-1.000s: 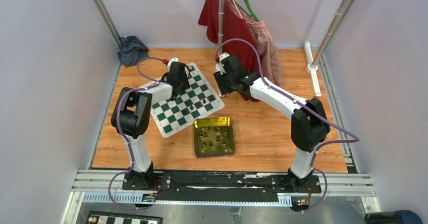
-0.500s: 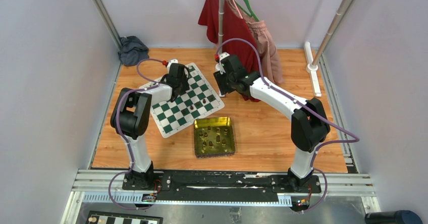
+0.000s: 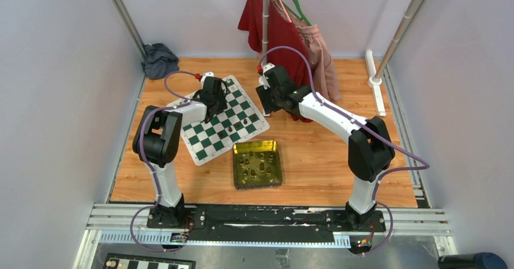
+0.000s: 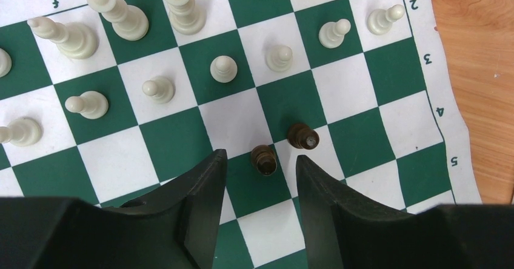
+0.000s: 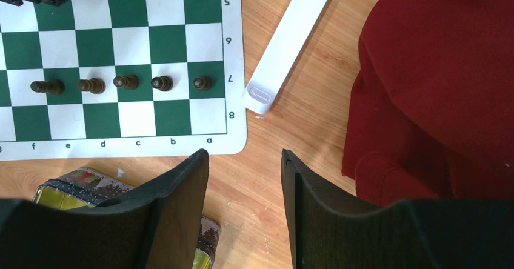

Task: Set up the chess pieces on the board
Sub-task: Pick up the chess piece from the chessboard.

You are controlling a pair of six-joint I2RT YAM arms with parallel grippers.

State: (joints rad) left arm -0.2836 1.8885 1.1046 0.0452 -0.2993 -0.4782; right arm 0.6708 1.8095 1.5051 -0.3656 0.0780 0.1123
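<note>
The board lies left of centre on the wooden table. In the left wrist view, cream-white chess pieces stand on its far rows. Two dark brown chess pieces stand mid-board. One dark piece sits right between the tips of my open left gripper, with a gap on each side; the other is just beyond the right fingertip. My right gripper stands open and empty over bare wood beside the board's corner. Several dark pieces line row 7.
A gold-green tin holding several dark pieces sits in front of the board; its corner shows under my right gripper. Red clothing hangs close on the right. A white bar lies by the board's edge.
</note>
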